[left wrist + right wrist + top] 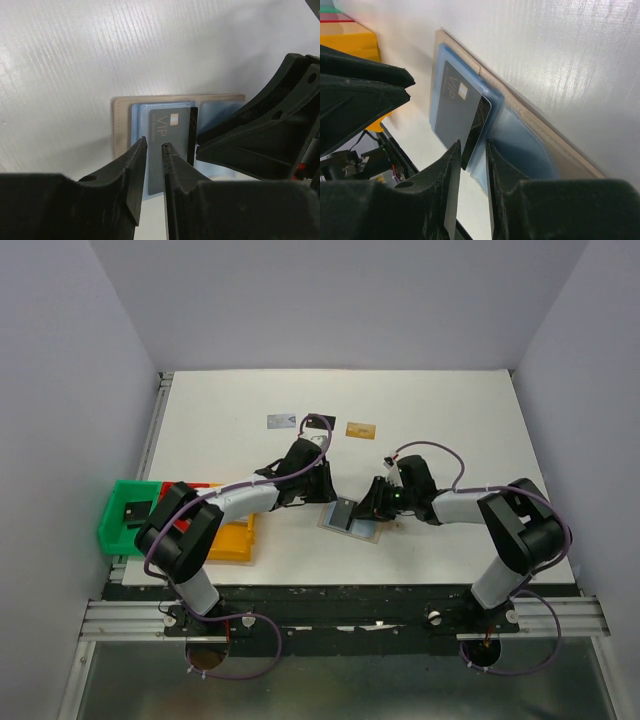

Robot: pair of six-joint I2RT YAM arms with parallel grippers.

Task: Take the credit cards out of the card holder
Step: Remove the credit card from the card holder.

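The card holder (pixel 362 530) lies open on the white table, light-blue panels up, with a tan border (pixel 120 125) (pixel 545 132). A grey credit card marked VIP (pixel 167 125) (pixel 452 107) lies on its left panel, partly slid out. A black stripe runs along its edge. My left gripper (pixel 326 492) (pixel 153 143) hovers over the grey card with a narrow gap and nothing between the fingers. My right gripper (pixel 368 508) (pixel 471 145) stands narrowly open over the black stripe's end and the blue pocket's edge. Three loose cards lie farther back: silvery (pixel 281 421), black (pixel 317 421), gold (pixel 361 429).
A green bin (pixel 125 515) with a dark item, a red bin (pixel 205 486) and a yellow bin (pixel 232 540) stand at the left near edge. The two grippers face each other closely across the holder; the right one's body (pixel 260 130) fills the left wrist view's right side.
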